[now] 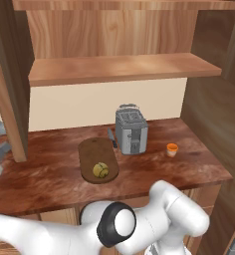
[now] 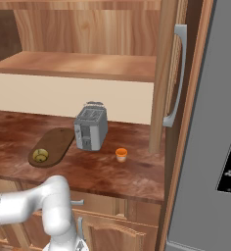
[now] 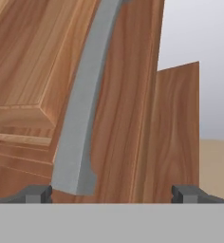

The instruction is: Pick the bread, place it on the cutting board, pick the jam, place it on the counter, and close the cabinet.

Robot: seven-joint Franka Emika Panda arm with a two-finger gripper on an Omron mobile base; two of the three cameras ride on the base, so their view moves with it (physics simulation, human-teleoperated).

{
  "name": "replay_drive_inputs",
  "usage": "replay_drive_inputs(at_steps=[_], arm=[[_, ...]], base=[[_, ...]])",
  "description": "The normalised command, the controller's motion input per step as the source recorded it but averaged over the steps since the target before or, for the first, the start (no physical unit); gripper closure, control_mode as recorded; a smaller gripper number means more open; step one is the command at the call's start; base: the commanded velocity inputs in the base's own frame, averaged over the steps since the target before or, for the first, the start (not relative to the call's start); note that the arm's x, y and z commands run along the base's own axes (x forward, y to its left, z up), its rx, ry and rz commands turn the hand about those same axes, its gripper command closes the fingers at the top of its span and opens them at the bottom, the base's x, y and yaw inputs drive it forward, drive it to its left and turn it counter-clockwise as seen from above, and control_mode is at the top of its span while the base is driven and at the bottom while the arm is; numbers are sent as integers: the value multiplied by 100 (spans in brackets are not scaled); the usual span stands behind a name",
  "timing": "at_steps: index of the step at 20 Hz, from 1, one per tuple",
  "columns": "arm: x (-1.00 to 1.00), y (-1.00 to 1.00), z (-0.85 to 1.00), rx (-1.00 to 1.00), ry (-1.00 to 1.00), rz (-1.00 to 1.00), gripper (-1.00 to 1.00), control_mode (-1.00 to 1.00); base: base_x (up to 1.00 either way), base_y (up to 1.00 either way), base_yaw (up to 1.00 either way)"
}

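1. The bread (image 1: 100, 170) lies on the cutting board (image 1: 92, 150), toward its near end; the jam (image 1: 172, 149) stands on the counter (image 1: 50, 174), at about 3 o'clock from the toaster (image 1: 131, 130) and well apart from it.
2. Judging from that, both placings are done and closing the cabinet (image 2: 164, 73) is the step in hand.
3. In the hand view the gripper (image 3: 113, 193) has its tips wide apart and holds nothing; the grey bar handle (image 3: 85, 109) of a raised-panel door (image 3: 23, 71) rises from near the tip at 7 o'clock (close up, contact unclear).
4. Next, the hand probably needs to press on that door's face or handle and swing it shut.
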Motion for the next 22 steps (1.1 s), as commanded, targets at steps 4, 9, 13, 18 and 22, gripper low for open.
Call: replay_drive_inputs(at_steps=[4,9,13,18,22], arm=[[0,-1,0,0,0,0,-100,-100],[0,-13,0,0,0,0,-100,-100],[0,-23,0,0,0,0,-100,-100],[4,-19,0,0,0,0,-100,-100],[3,-26,0,0,0,0,-100,-100]], base=[[0,0,0],[0,0,0],[0,0,0],[0,0,0],[0,0,0]])
